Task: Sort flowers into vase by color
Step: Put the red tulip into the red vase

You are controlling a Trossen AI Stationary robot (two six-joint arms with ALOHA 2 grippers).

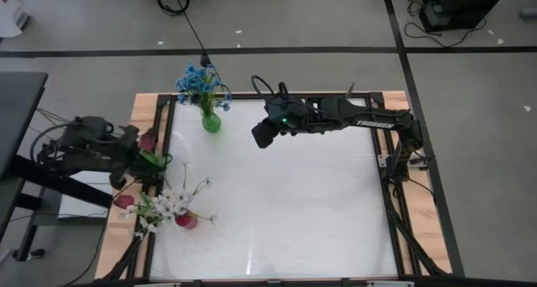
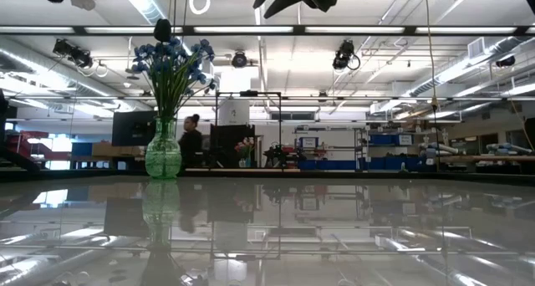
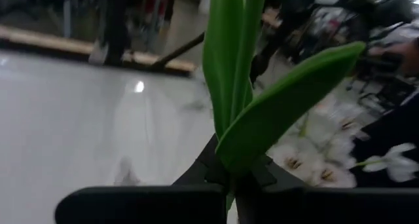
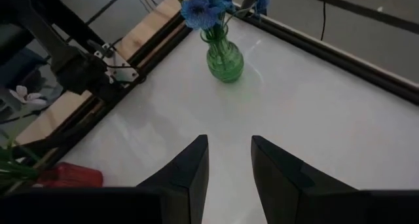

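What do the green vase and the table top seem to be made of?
Green vase: probably glass, since it is see-through and glossy, with light glints. Table top: a smooth white sheet, perhaps plastic or coated board; it mirrors the room in the low view.

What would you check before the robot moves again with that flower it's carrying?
1. Left pincer shut on the green stem: ok.
2. Pink-red bud on that stem undamaged: cannot tell.
3. Red vase with white blossoms upright: ok.
4. Green vase with blue flowers upright: ok.
5. Right pincer empty, above the table, apart from the green vase: ok.
6. Room left in the red vase: cannot tell.
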